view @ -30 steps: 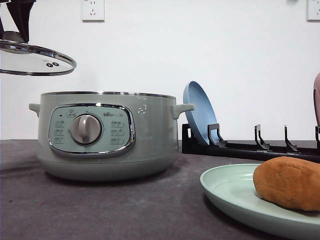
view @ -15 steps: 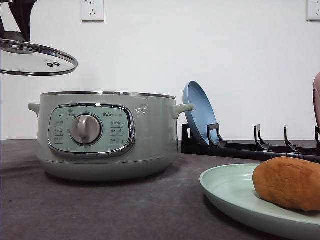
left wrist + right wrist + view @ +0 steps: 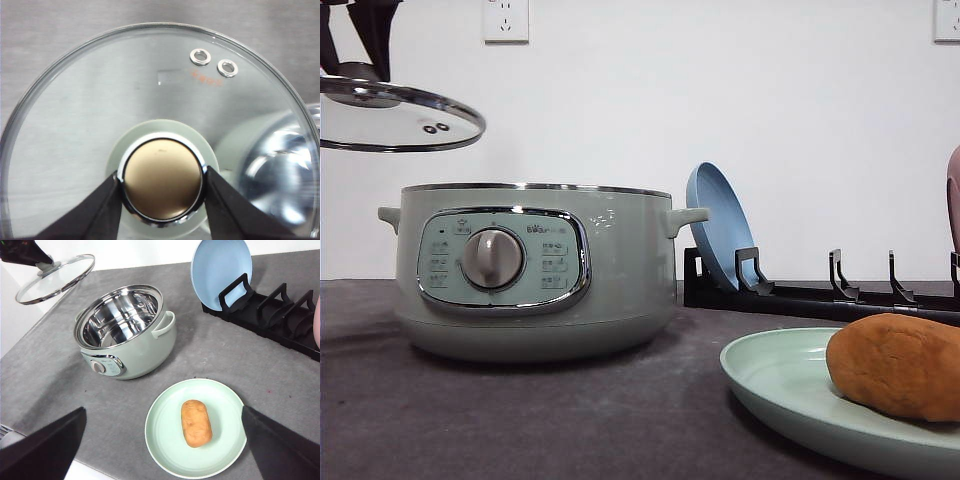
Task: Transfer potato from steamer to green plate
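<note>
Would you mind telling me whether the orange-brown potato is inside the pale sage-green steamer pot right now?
No, the orange-brown potato lies on the round mint-green plate, and the sage-green steamer pot shows a bare steel bowl.

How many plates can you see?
2. The green plate lies flat on the table with the potato on it. The blue plate stands upright in the black rack. More may be hidden past the rack's cut-off end.
</note>
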`<action>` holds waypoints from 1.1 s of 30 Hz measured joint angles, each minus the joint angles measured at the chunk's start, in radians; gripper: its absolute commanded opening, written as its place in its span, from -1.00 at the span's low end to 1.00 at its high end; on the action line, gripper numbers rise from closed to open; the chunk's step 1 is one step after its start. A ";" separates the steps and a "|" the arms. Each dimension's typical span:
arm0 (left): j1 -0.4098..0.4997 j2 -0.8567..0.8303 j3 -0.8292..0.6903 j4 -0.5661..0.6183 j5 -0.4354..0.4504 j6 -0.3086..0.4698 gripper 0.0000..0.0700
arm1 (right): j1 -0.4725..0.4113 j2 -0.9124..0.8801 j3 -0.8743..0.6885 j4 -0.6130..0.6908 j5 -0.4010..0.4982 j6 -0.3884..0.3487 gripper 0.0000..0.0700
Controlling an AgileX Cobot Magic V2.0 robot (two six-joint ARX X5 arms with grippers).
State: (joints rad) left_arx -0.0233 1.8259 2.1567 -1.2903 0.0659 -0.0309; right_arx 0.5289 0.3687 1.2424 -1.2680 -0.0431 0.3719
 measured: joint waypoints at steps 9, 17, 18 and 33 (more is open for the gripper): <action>-0.144 0.000 0.000 0.000 0.038 -0.009 -1.00 | 0.000 0.000 0.000 0.000 0.034 0.000 0.80; -0.305 0.000 0.000 0.001 0.038 -0.009 -1.00 | 0.000 0.000 0.000 0.000 0.043 0.000 0.80; -0.325 0.000 0.000 0.001 0.038 -0.008 -1.00 | 0.000 0.000 0.000 0.000 0.043 0.000 0.80; -0.434 0.076 0.000 -0.002 0.009 0.014 -1.00 | 0.000 0.000 0.000 -0.007 0.043 0.000 0.80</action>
State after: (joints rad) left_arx -0.4570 1.9022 2.1571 -1.2924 0.0752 -0.0172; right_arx 0.5289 0.3687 1.2423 -1.2748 0.0002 0.3721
